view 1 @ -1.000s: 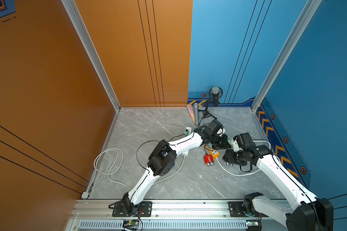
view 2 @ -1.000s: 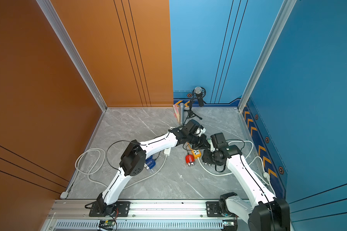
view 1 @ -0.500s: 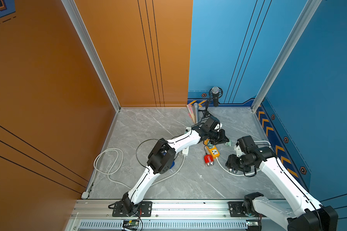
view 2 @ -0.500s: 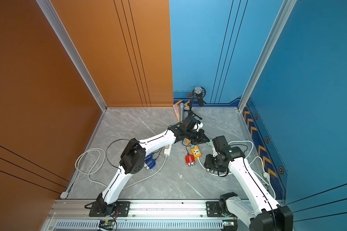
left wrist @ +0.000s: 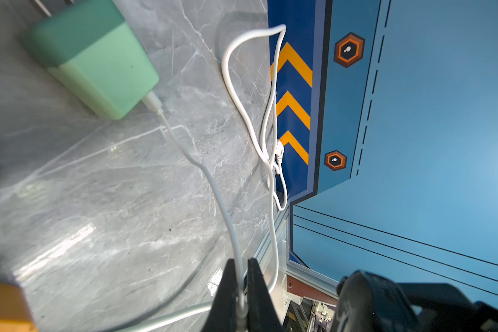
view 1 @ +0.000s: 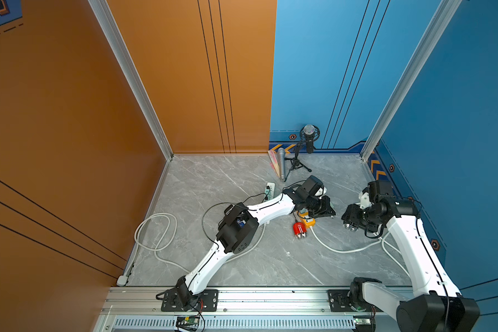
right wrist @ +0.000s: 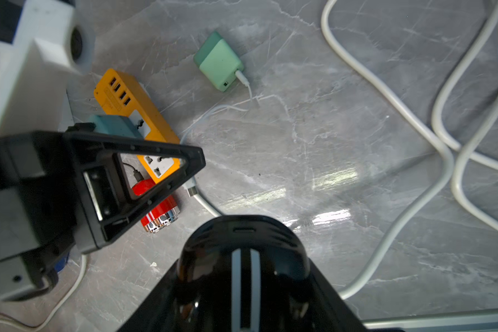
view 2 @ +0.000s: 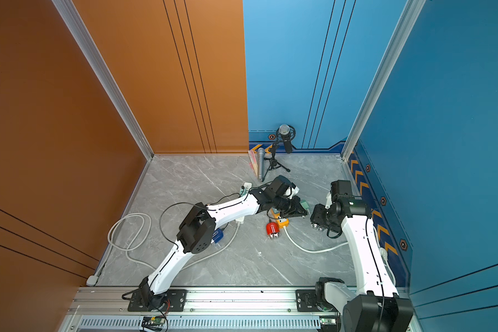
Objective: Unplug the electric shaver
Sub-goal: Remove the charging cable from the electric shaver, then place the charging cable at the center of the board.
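Right end effector pulled back from orange power strip, now well apart from it, clamped on black electric shaver. Left end effector still near strip, pinched together on thin charging cable running to green adapter, lying loose on tabletop, prongs free. No cable seen reaching shaver in right wrist view. Likely meaning: connector out of shaver, unplugging essentially done. Remaining, probably: set shaver down, release cable. Worth watching: cable slack snagging on strip.

Floor: grey, white-veined marble.
Skirting: blue, orange chevrons.
Charger: mint green, 2 tones.
Power strip: orange-yellow.
Black shaver: 2 silver stripes.
Red shaver: chrome heads.
Thin cable: white.
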{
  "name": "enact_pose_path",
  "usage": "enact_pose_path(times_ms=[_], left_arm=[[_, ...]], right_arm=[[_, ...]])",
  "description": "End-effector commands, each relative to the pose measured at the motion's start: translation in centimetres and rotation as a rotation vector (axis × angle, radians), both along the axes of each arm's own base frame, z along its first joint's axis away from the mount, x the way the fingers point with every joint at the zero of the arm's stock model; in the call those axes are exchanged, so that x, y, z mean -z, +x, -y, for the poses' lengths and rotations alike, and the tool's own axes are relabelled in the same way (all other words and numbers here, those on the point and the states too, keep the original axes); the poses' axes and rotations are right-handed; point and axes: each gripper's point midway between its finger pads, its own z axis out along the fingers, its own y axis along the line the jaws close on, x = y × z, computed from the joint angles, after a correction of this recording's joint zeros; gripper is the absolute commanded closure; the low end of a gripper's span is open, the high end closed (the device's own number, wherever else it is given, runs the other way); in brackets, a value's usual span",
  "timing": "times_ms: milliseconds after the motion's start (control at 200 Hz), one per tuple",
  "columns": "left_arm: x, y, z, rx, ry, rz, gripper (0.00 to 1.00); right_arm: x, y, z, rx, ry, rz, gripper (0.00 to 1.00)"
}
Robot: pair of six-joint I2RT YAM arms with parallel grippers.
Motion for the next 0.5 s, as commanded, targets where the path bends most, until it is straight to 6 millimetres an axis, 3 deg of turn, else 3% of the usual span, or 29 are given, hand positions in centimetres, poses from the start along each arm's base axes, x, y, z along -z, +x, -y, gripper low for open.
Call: enact_pose_path(times_ms=[0, 70, 225, 420, 475, 495], left_arm=[[1.6, -1.0, 0.1, 0.014, 0.021, -0.033, 1.0], [1.8, -1.5, 0.3, 0.024, 0.024, -0.039, 0.91], [1.8, -2.4, 0.3, 0.043, 0.025, -0.038, 0.41], [-0.2, -1.8, -0.9, 0.03, 0.021, 0.032, 0.15], [-1.0, -1.6, -1.4, 0.026, 0.018, 0.059, 0.0], [-1.3, -1.5, -1.5, 0.025, 0.014, 0.071, 0.01]], right_arm=[[-0.8, 0.4, 1.3, -0.015, -0.048, -0.001, 0.64], [-0.9, 0.8, 1.8, -0.005, -0.051, 0.004, 0.64], [-1.4, 1.9, 2.2, -0.001, -0.052, 0.031, 0.63], [-2.2, 3.8, 2.1, 0.011, -0.037, 0.078, 0.63], [-2.6, 4.5, 2.1, 0.007, -0.047, 0.088, 0.63], [-2.8, 4.7, 2.2, 0.007, -0.052, 0.09, 0.63]])
